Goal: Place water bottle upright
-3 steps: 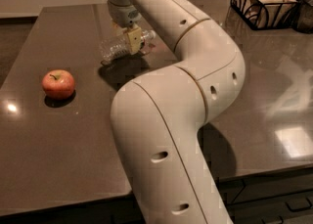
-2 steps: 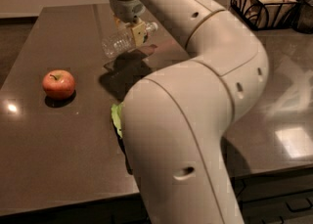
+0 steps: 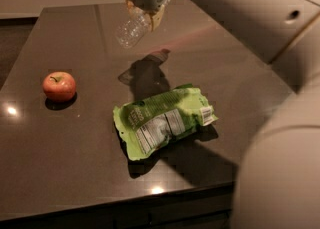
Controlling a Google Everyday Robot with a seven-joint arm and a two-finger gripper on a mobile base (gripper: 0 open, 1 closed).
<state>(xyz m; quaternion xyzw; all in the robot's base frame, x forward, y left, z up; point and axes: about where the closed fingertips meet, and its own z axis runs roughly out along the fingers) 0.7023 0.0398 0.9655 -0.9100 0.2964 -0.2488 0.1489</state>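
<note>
1 hand [image 3: 146,17] grips the tilted water bottle [image 3: 129,32] above the table [image 3: 65,163].

Tool [image 3: 146,12] sits at top centre above the counter [image 3: 60,143], its upper part cut by the top edge. It grips the tilted water bottle [image 3: 131,30], whose cap end is hidden between the fingers. The arm [image 3: 280,163] is blurred, cut off by the top, right and bottom edges, and hides the counter's right side; print on the green bag [image 3: 162,120] is too small to read.
</note>
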